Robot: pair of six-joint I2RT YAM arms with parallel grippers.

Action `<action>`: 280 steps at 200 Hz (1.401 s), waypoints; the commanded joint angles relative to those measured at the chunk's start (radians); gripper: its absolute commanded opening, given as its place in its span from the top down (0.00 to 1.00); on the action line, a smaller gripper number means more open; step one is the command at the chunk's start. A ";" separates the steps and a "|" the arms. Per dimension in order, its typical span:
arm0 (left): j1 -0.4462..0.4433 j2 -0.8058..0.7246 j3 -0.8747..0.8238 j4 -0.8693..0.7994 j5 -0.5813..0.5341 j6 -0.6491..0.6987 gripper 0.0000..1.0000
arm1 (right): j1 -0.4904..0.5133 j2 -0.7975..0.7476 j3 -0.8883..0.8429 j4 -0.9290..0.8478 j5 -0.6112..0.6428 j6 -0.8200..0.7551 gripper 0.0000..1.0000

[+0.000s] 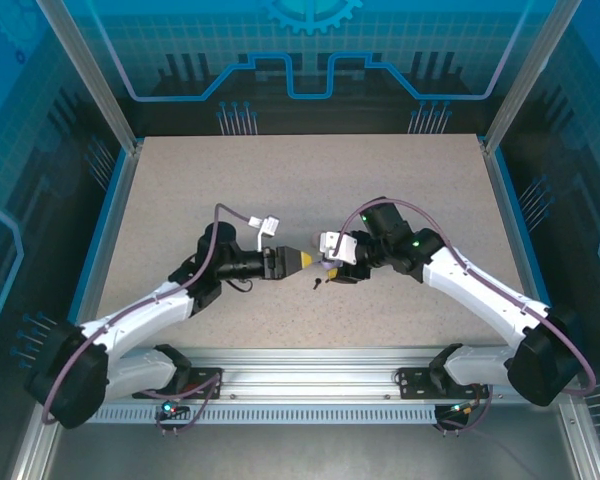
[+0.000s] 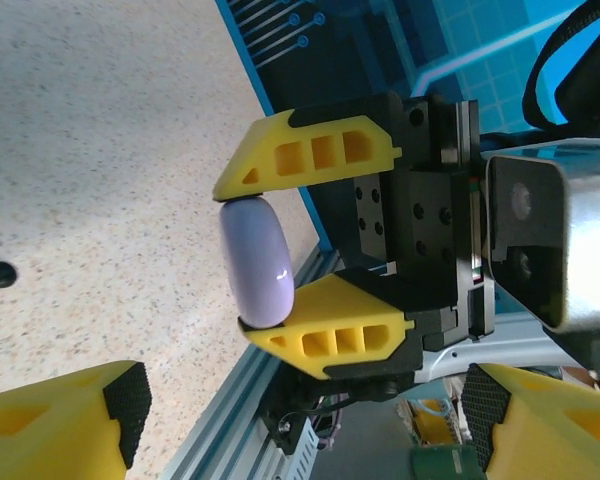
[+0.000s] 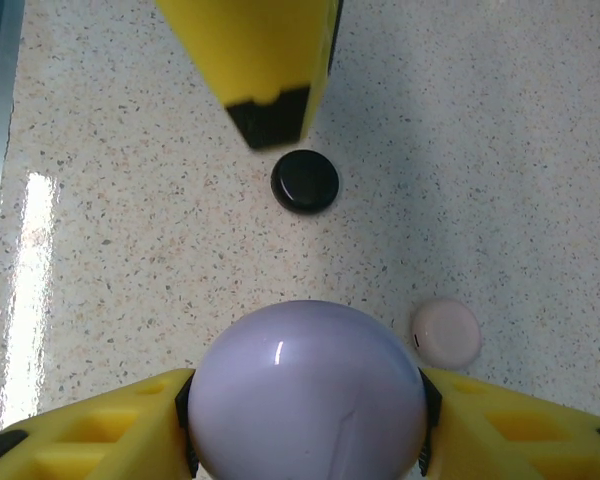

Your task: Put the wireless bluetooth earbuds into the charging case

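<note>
Though blurry from above, clear from right wrist: right tool [image 3: 305, 415] clamped on lavender case [image 3: 307, 370], black case [image 3: 305, 181] and pink case [image 3: 446, 332] on counter [image 3: 130, 200]. Left tool [image 1: 308, 259] apart.

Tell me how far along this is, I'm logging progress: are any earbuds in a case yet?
Done: nothing that I can see. In hand: the right jaws grip the closed lavender rounded plastic case, the left jaws open facing it. Left: opening it and filling it; the black round case and pale pink round case lie shut on the speckled table.
</note>
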 commanded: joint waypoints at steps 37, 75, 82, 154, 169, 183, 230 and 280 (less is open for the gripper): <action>-0.054 0.129 0.069 0.139 0.010 -0.034 0.19 | 0.007 -0.042 0.023 0.027 -0.034 0.041 0.43; -0.081 0.183 0.091 0.160 0.005 -0.038 0.23 | 0.015 -0.036 0.030 0.020 -0.021 0.040 0.43; -0.085 0.192 0.094 0.164 0.003 -0.040 0.24 | 0.017 -0.035 0.033 0.018 -0.020 0.038 0.43; -0.104 0.265 0.119 0.200 0.010 -0.063 0.51 | 0.036 -0.020 0.051 -0.008 0.019 0.024 0.43; -0.111 0.273 0.125 0.188 0.012 -0.057 0.53 | 0.040 -0.013 0.056 -0.012 0.033 0.022 0.43; -0.117 0.278 0.134 0.176 0.014 -0.051 0.55 | 0.045 -0.003 0.064 -0.018 0.050 0.017 0.43; -0.122 0.276 0.148 0.138 0.020 -0.027 0.75 | 0.050 0.023 0.084 -0.042 0.093 0.009 0.43; -0.121 0.233 0.151 0.114 -0.005 0.041 0.83 | 0.031 -0.024 0.077 -0.049 0.071 0.034 0.30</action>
